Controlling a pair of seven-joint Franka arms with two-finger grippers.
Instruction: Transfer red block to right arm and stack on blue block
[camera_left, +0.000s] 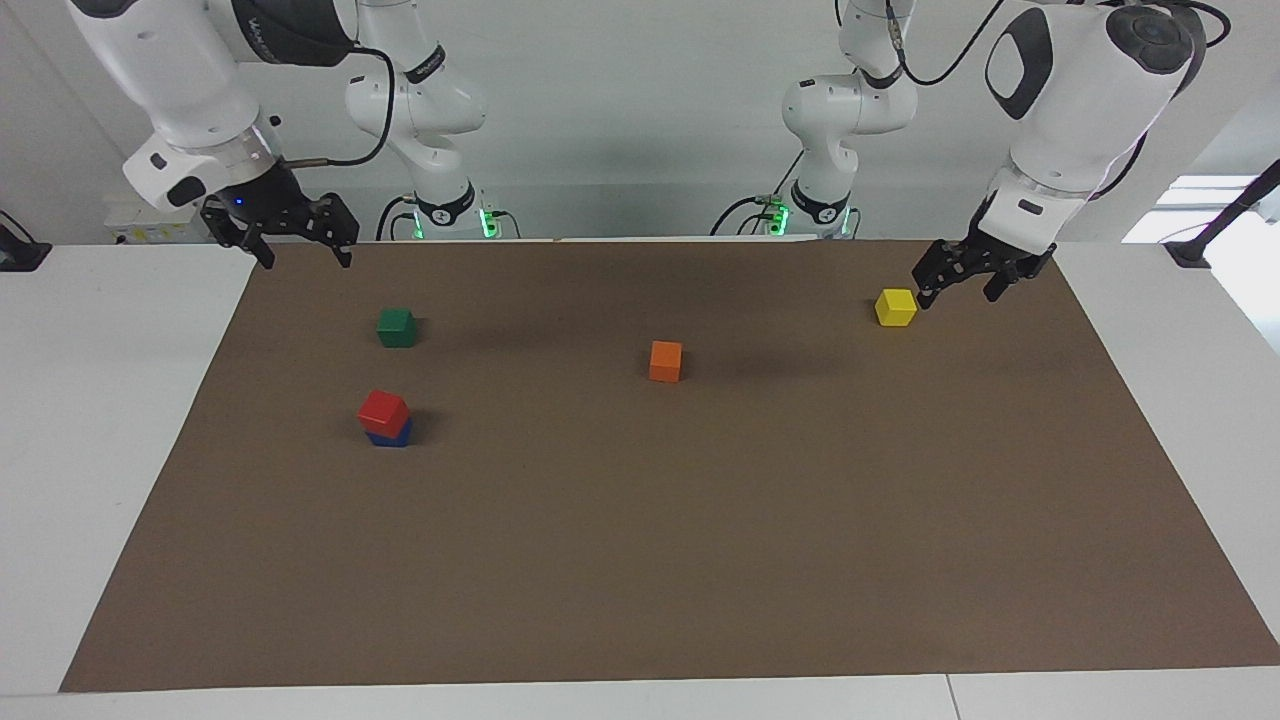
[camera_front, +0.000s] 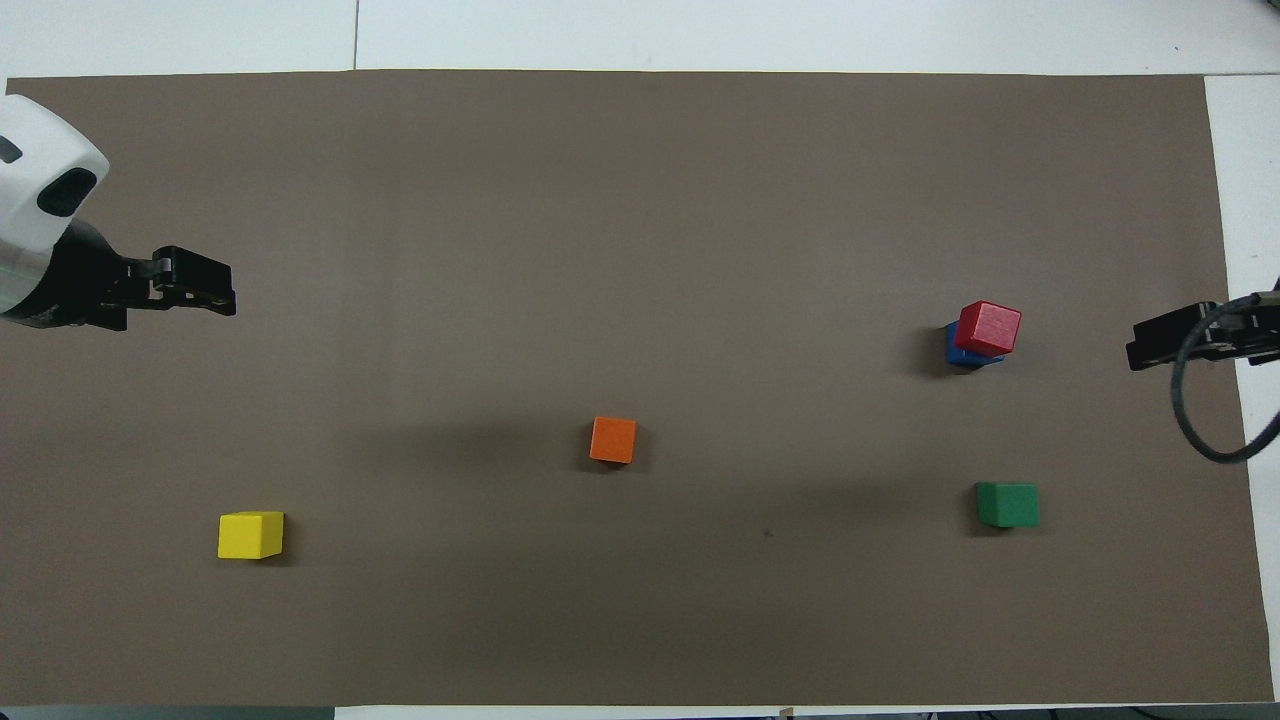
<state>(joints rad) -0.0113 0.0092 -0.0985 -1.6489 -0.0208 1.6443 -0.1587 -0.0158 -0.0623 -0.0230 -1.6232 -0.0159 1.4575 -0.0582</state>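
The red block (camera_left: 383, 409) sits on top of the blue block (camera_left: 390, 436), turned a little askew, toward the right arm's end of the brown mat. The stack also shows in the overhead view, red block (camera_front: 988, 327) over blue block (camera_front: 960, 352). My right gripper (camera_left: 303, 250) is open and empty, raised over the mat's edge at its own end, apart from the stack. My left gripper (camera_left: 962, 290) is open and empty, raised high over the mat's left end, well apart from the yellow block (camera_left: 895, 307). Both grippers show at the sides of the overhead view, the left gripper (camera_front: 215, 290) and the right gripper (camera_front: 1150, 345).
A green block (camera_left: 396, 327) lies nearer to the robots than the stack. An orange block (camera_left: 665, 360) lies near the mat's middle. The brown mat (camera_left: 640, 560) covers most of the white table.
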